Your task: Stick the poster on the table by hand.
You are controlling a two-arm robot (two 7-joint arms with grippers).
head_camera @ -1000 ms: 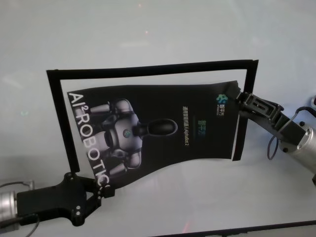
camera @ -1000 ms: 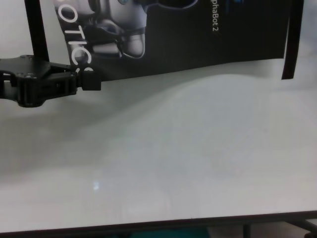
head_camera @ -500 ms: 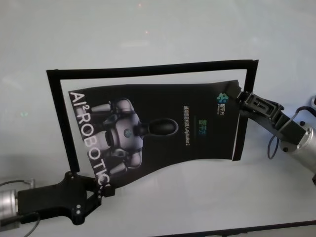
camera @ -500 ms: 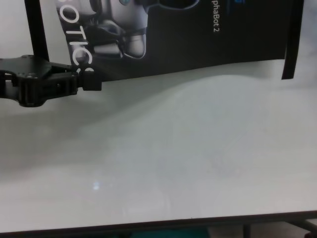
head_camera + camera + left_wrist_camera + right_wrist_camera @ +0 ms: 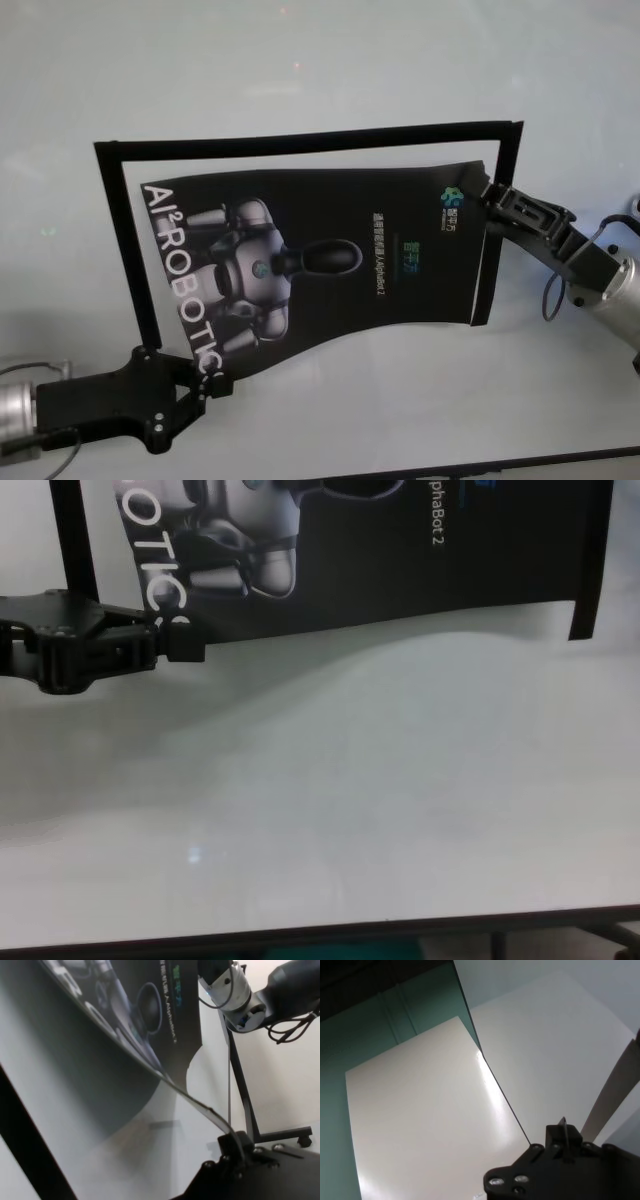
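Note:
The poster (image 5: 330, 250), glossy black with a silver robot figure and white "AI²ROBOTIC" letters, hangs slightly bowed just above the white table (image 5: 420, 400). My left gripper (image 5: 213, 385) is shut on its near left corner, beside the letter "C"; it also shows in the chest view (image 5: 185, 640). My right gripper (image 5: 478, 195) is shut on the poster's far right corner, next to the small logo. In the left wrist view the sheet (image 5: 140, 1005) curves away from my left gripper (image 5: 239, 1146). In the right wrist view my right gripper (image 5: 565, 1139) pinches a thin edge.
A thin black strip frame (image 5: 300, 140) lies on the table around the poster's far, left and right sides; its right leg shows in the chest view (image 5: 595, 560). The table's dark front edge (image 5: 320, 935) runs close to my body.
Almost nothing. Both grippers keep hold of the poster's corners; the sheet has shifted only very slightly.

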